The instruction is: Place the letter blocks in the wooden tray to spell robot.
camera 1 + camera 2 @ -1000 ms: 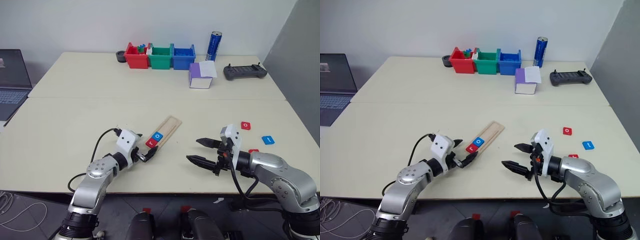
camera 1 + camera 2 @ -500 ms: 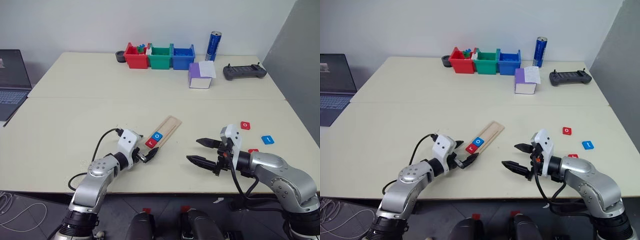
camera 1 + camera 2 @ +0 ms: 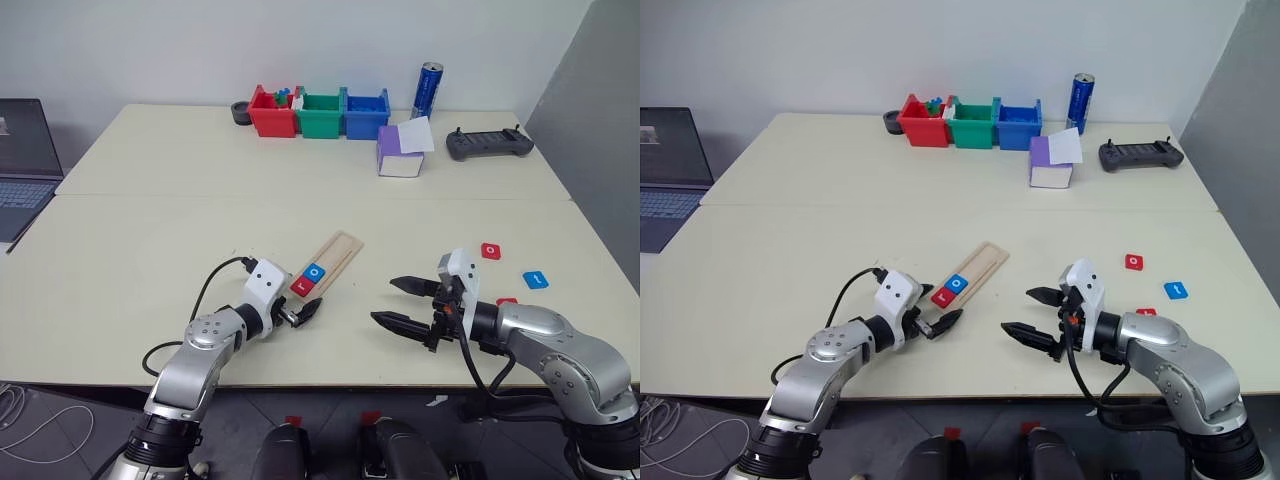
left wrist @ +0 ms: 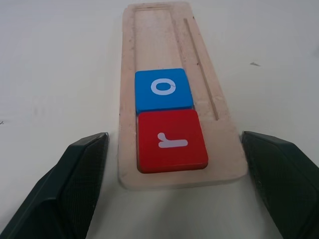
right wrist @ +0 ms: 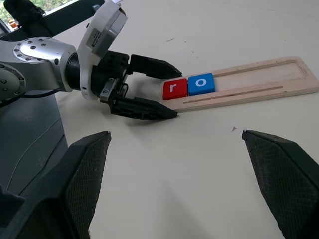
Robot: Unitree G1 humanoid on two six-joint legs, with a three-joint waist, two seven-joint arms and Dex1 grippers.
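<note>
You have the wooden tray (image 3: 327, 264) lying at an angle on the table (image 3: 150, 230), near the front edge and about midway along it. Two letter blocks already sit in its slot at the near end: the red r block (image 4: 171, 141) at the very end, and the blue o block (image 4: 163, 89) touching it on the far side. The rest of the slot is bare wood.

Your left gripper (image 3: 308, 309) is at the near end of the tray with its fingers spread, one on each side of that end, holding nothing. From the left wrist view the left finger stands clear of the tray's edge and the right one is right up against it.

Your right gripper (image 3: 400, 304) hovers above the table beside the tray, towards the right edge, fingers wide apart and empty, pointing towards the left gripper.

Three more letter blocks lie loose near the right edge: a red block (image 3: 491, 251), a blue block (image 3: 535, 280) nearer that edge, and another red block (image 3: 507, 301) partly hidden behind the right arm. You can read an o on the first red block.
</note>
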